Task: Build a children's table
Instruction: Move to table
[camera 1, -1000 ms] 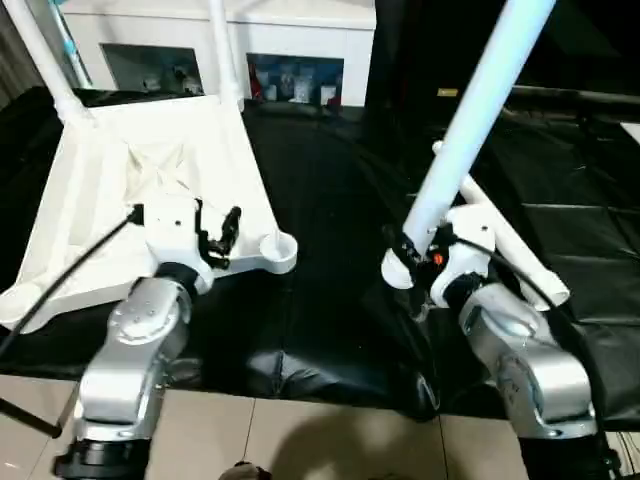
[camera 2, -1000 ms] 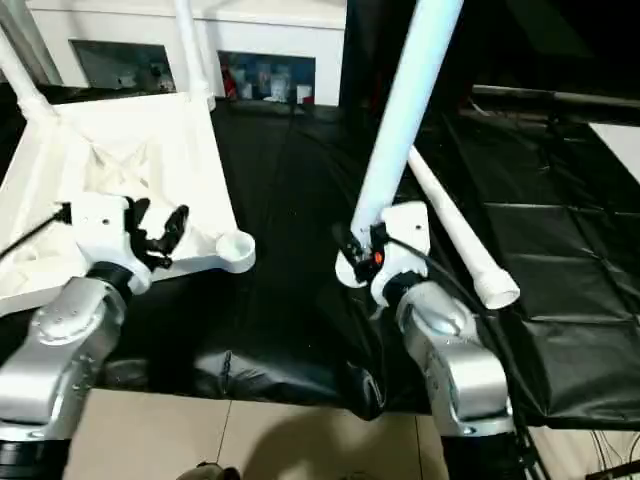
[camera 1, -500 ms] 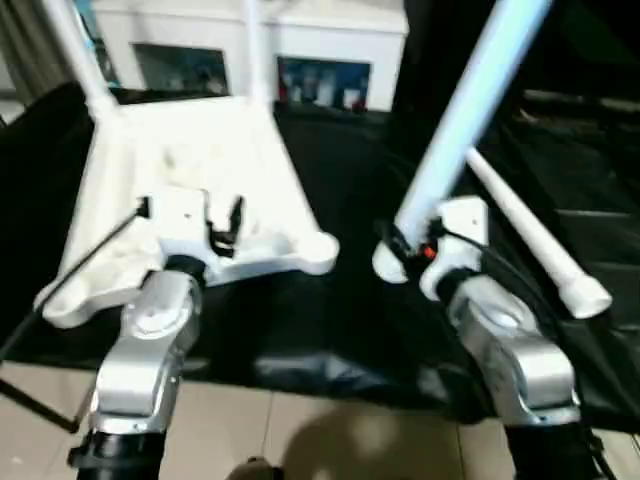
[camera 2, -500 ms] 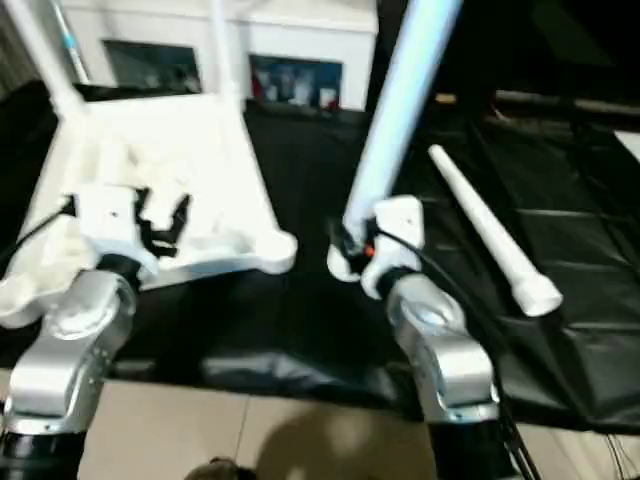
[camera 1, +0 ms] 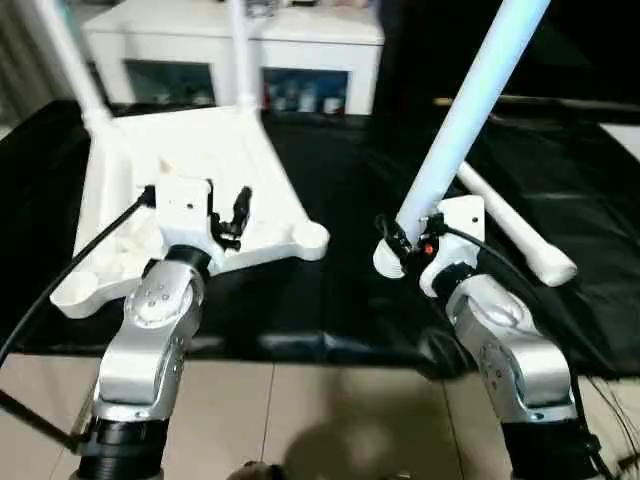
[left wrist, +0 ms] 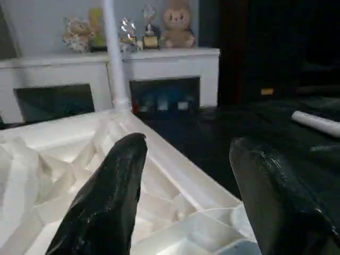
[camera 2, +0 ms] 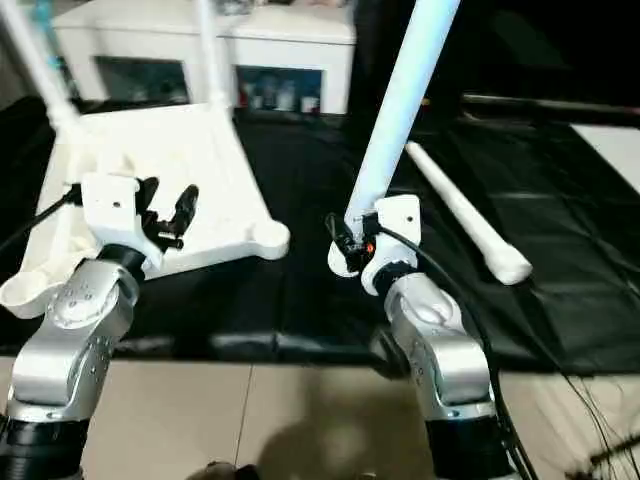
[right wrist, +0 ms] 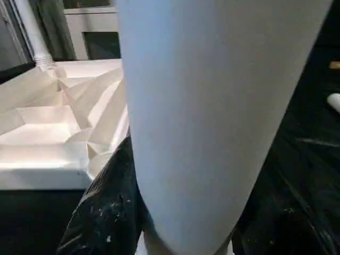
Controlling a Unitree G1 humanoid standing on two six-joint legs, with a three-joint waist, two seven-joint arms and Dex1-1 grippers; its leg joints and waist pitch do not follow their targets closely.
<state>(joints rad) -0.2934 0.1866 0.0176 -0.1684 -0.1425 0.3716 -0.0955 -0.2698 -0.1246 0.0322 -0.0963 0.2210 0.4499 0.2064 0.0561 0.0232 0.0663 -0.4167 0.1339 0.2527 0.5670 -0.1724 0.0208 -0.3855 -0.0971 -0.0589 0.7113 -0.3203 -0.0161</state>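
Jaws of right gripper (camera 1: 400, 243) half-hidden behind leg (camera 1: 463, 115)

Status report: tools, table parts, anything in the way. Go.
Left tool open above the upturned table top. Right tool shut on a leg. Spare leg lying on the black sheet.

A home room: at 12 o'clock a white cabinet (left wrist: 159, 58) bears a teddy (left wrist: 178, 24), trophies (left wrist: 149, 21) and figurines (left wrist: 77, 34).

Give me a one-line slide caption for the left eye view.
Right tool holds a white leg upright beside the upturned tabletop; left tool hovers open.
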